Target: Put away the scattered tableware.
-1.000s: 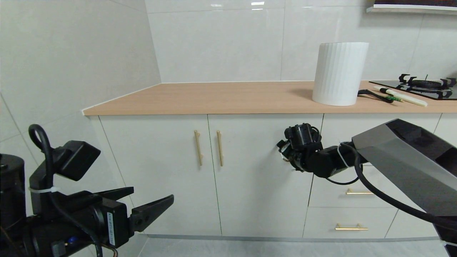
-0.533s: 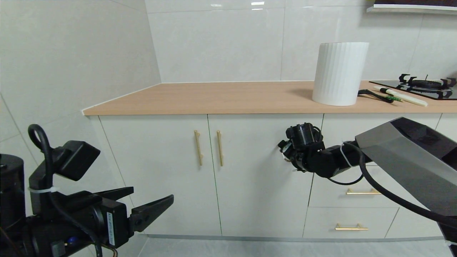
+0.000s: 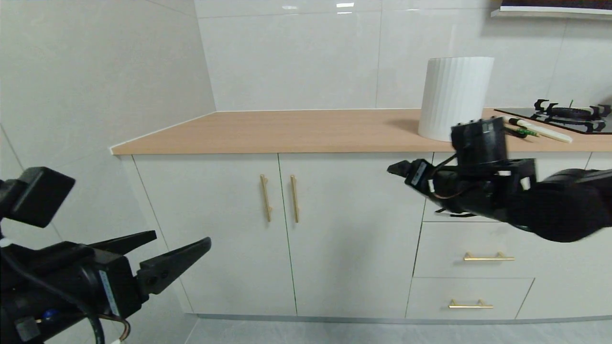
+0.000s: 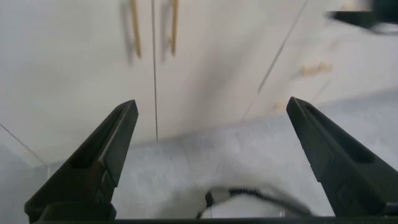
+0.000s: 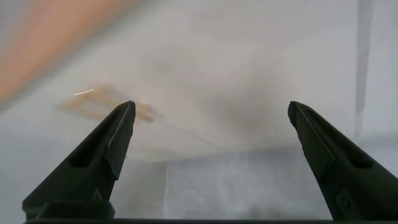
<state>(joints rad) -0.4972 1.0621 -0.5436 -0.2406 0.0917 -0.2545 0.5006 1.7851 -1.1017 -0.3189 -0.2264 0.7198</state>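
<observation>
Wooden counter (image 3: 287, 131); left pincer (image 3: 182, 238) agape, label (image 3: 106, 292) illegible.

A: What's unclear on the counter?

B: The utensils (image 3: 540, 131) beside the holder (image 3: 454, 91) are too small to tell apart. The right wrist camera (image 3: 478, 141) hides one end of them and the holder's lower corner. The stove (image 3: 571, 114) is cut off at the view's edge.

A: And close up?

B: Right wrist: a gold handle (image 5: 93, 99) smeared to a streak. Left wrist: door handles (image 4: 134, 31) blurred, tops cut off.
</observation>
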